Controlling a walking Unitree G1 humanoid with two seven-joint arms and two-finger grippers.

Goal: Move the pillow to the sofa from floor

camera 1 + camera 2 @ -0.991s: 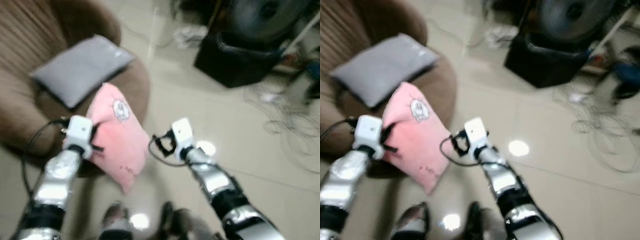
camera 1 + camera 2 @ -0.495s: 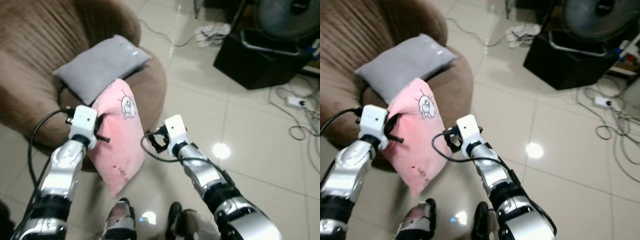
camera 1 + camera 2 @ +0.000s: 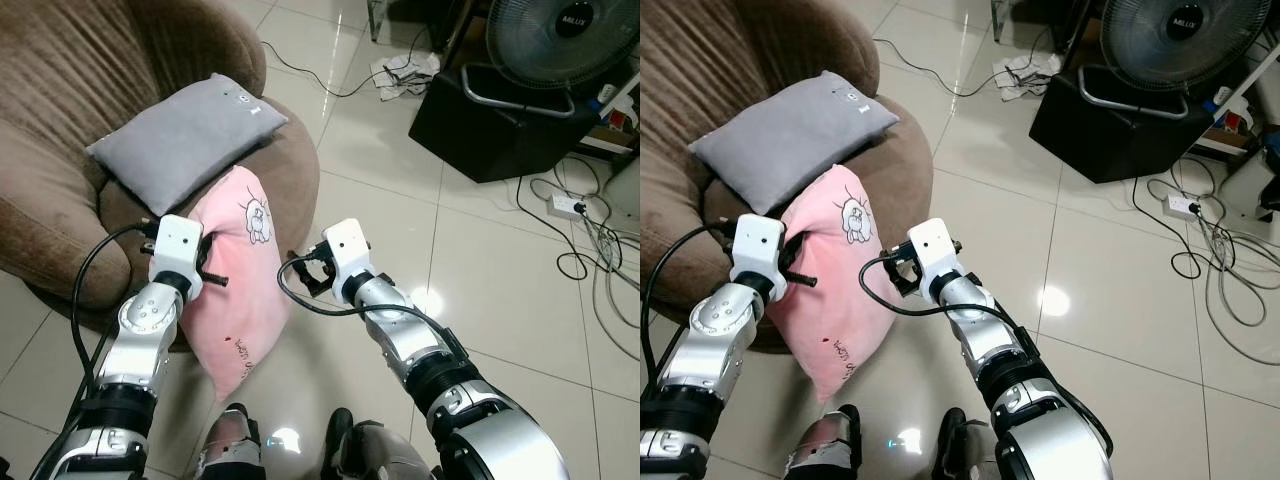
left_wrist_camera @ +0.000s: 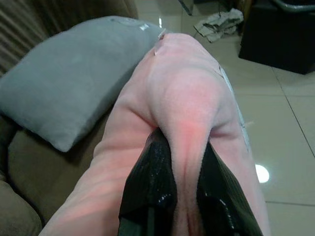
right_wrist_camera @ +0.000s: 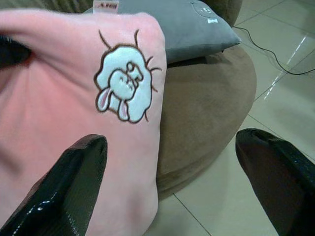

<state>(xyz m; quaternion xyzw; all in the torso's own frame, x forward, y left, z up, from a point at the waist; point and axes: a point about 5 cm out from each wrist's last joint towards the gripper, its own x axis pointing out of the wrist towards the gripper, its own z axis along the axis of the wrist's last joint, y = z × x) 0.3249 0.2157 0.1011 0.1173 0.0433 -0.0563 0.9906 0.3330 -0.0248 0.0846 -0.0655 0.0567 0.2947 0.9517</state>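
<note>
A pink pillow (image 3: 240,290) with a bunny print hangs off the floor against the front of the brown sofa (image 3: 60,90). My left gripper (image 4: 179,147) is shut on a fold of its upper edge; in the head view that gripper (image 3: 205,268) sits at the pillow's left side. My right gripper (image 3: 305,275) stands open just off the pillow's right edge, not touching it, its fingers (image 5: 78,172) spread wide toward the bunny (image 5: 125,83). A grey pillow (image 3: 185,135) lies on the sofa seat just behind.
A black box (image 3: 490,130) with a standing fan (image 3: 560,40) on it is at the far right. Cables and a power strip (image 3: 565,205) trail over the glossy tile floor. My feet (image 3: 235,450) are below the pillow.
The camera has shifted and steadied, so the picture is sharper. The pink pillow stays in my left gripper by the sofa front, and my right gripper stays open beside it.
</note>
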